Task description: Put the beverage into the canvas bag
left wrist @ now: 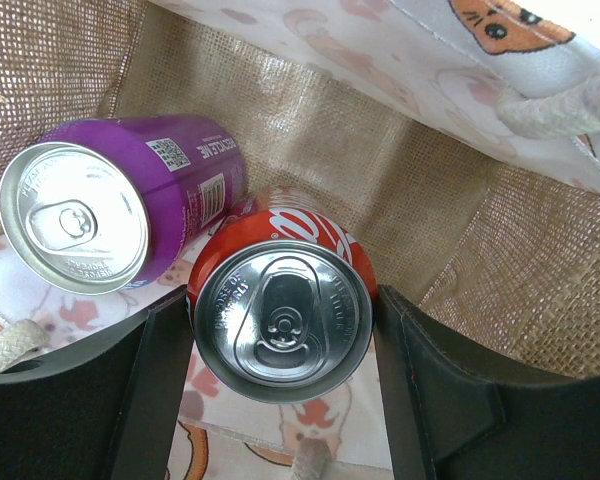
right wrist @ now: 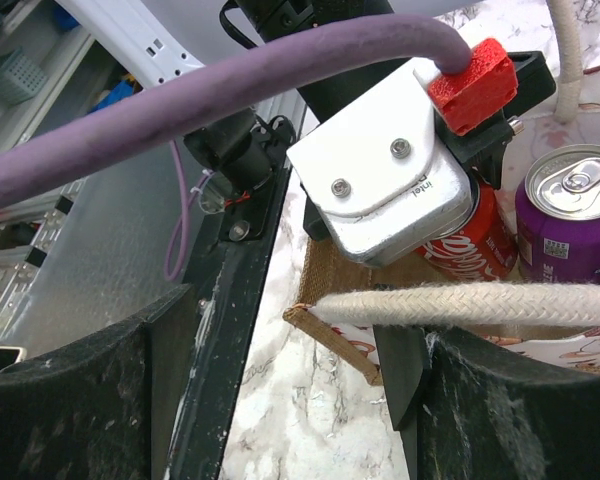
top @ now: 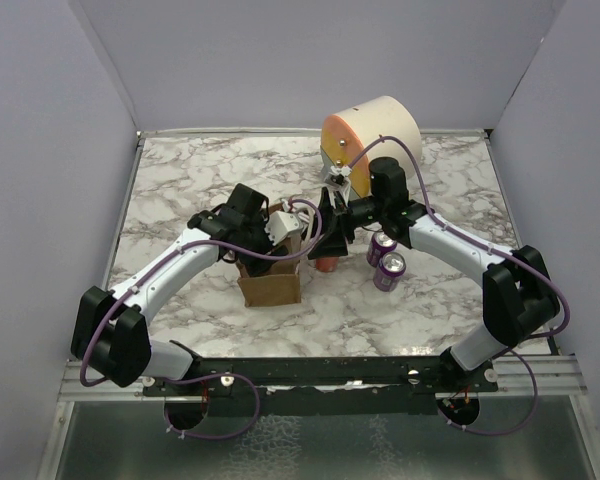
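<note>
Step in hand, as judged: the Coca-Cola can [left wrist: 280, 330] is being set down inside the canvas bag [left wrist: 380, 180].

The left gripper [left wrist: 283, 298] is clamped on the can, with one finger pressed against each side and the can's top facing the wrist camera. The can is held below the bag's rim, well inside. It sits just beside a purple can [left wrist: 75, 215] that stands upright in the bag, and the two are probably touching.

The right gripper [right wrist: 290, 335] is spread wide and nothing is gripped. The bag's white rope handle [right wrist: 460, 305] is laid across one of its fingers at the bag's outer corner, so the mouth looks to be held open that way.

How it is done well:
- The can should be lowered until the bag's floor is met, not dropped, because the standing purple can could be knocked or could tip the red one.
- The fingers should be opened only slightly, since the bag's woven wall is close to them.
- Retraction should be straight up out of the bag, clear of the handle loops.
- The handle should be held taut until the left gripper is out.
</note>
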Controlling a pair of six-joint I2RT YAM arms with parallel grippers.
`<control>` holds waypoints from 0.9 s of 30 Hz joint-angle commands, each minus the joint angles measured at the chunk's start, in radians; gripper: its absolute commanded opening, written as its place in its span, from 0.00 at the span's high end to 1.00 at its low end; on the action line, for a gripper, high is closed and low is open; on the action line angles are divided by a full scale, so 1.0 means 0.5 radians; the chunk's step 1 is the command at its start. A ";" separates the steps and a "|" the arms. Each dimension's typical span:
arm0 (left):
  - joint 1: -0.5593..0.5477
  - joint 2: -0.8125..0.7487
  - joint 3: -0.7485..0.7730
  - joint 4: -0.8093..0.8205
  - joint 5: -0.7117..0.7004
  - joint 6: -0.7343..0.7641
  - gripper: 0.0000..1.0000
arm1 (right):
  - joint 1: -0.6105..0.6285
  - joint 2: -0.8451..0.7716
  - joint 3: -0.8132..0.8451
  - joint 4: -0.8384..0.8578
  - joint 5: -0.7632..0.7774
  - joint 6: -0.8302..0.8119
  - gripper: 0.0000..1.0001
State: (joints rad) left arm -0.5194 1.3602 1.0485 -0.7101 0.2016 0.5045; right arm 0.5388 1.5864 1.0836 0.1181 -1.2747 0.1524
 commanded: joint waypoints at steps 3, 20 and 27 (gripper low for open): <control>-0.001 -0.018 0.006 0.161 -0.089 0.008 0.90 | 0.014 0.008 0.075 -0.058 -0.056 -0.100 0.30; 0.002 0.065 -0.004 0.189 -0.216 -0.114 0.59 | 0.027 0.015 0.080 -0.159 -0.045 -0.209 0.30; 0.001 0.050 -0.020 0.194 -0.245 -0.135 0.45 | 0.028 0.016 0.078 -0.183 -0.031 -0.233 0.30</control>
State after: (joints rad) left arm -0.5194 1.3960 1.0298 -0.6582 0.1398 0.4442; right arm 0.5442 1.5864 1.0935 0.0463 -1.2766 0.0624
